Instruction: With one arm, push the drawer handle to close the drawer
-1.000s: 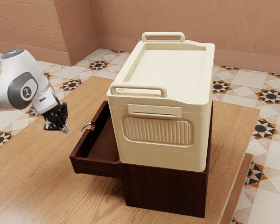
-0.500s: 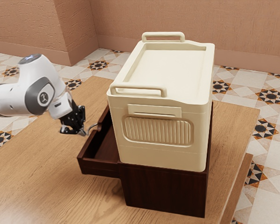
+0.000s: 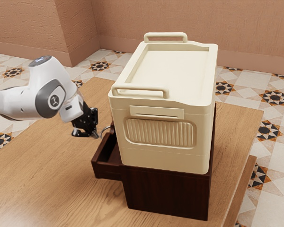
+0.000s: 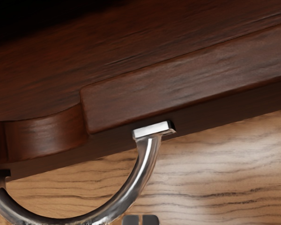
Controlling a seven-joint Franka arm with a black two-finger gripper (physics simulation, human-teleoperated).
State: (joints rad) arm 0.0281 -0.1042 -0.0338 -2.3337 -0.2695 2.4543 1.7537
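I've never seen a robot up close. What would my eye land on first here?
Probably the big cream box, sitting on a dark wooden cabinet on the table. Next comes the white arm reaching in from the exterior view's left, its black gripper at the curved metal handle of a partly open drawer.

The fingers (image 3: 95, 135) are at the curved handle (image 3: 103, 130) of the drawer (image 3: 107, 171), partly open below a cream box (image 3: 173, 73).

Glossy, smooth metal handle (image 4: 147, 164).
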